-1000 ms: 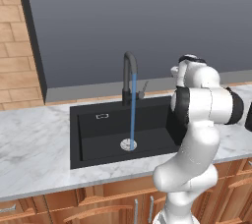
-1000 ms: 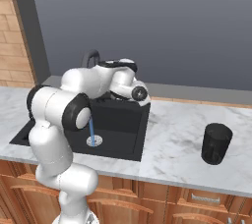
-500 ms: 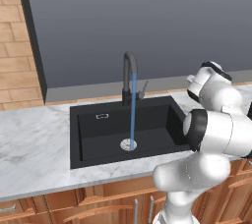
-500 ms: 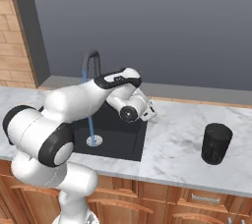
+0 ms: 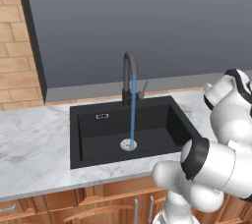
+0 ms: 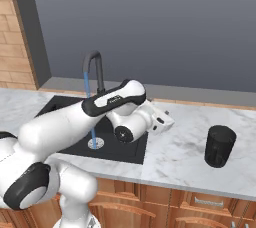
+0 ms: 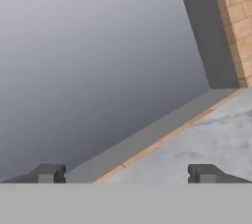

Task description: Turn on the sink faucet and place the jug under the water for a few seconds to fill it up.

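Left base view: one black sink (image 5: 88, 134) sits in the marble counter (image 5: 34, 149). One faucet (image 5: 129, 78) stands behind it, its single lever (image 5: 143, 89) at the right of the base. One blue stream of water (image 5: 133, 110) falls straight onto the one round drain (image 5: 128, 144). One overflow slot (image 5: 102, 116) shows on the back wall of the basin.

Right base view: one jug (image 6: 220, 146) stands upright on the counter to the right of the sink, well apart from the stream. The arm reaches over the sink's right edge.

Hand view: the gripper (image 7: 125, 174) is spread wide, two fingertips (image 7: 204, 174) far apart, nothing between them. It faces the grey wall (image 7: 98, 61) and the counter.
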Motion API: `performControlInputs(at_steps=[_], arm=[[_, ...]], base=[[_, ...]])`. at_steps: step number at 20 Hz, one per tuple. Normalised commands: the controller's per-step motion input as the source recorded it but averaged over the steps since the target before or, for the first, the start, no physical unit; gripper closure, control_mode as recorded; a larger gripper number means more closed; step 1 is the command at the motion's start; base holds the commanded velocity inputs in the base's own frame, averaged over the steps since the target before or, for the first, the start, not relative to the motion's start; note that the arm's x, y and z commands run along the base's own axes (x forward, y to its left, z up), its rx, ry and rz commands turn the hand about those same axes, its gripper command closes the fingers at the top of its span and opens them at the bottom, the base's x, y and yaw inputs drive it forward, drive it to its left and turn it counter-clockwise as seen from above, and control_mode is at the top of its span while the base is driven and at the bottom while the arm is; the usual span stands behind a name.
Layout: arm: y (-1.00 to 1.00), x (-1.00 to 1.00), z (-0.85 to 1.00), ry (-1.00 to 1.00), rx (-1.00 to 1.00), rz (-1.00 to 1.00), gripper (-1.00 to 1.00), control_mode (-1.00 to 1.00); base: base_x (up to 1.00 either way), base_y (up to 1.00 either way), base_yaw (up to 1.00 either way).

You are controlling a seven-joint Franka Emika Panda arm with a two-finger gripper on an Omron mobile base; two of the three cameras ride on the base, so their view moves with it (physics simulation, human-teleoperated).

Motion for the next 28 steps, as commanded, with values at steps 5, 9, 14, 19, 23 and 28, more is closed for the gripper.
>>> performControlInputs(at_steps=[5,9,14,19,23,28], arm=[[-0.79,-0.65,0.84,0.24,-0.24,-0.07,-1.0,-1.0],[-0.72,-0.86,0.65,0.22,-0.18,-0.01,-1.0,-1.0],[-0.77,-0.71,0.72,0.3,-0.14,0.0,-1.0,-1.0],[-0.68,-0.21,1.0,0.41,-0.02,0.0,-1.0,-1.0],[-0.52,-0.27,1.0,0.47,0.03,0.03,-1.0,-1.0],[-0.15,-0.57,0.82,0.44,0.06,0.23,-1.0,-1.0]], base=[[0.0,0.0,0.0],[0.0,0.0,0.0],[0.0,0.0,0.0],[0.0,0.0,0.0],[0.0,0.0,0.0],[0.0,0.0,0.0]])
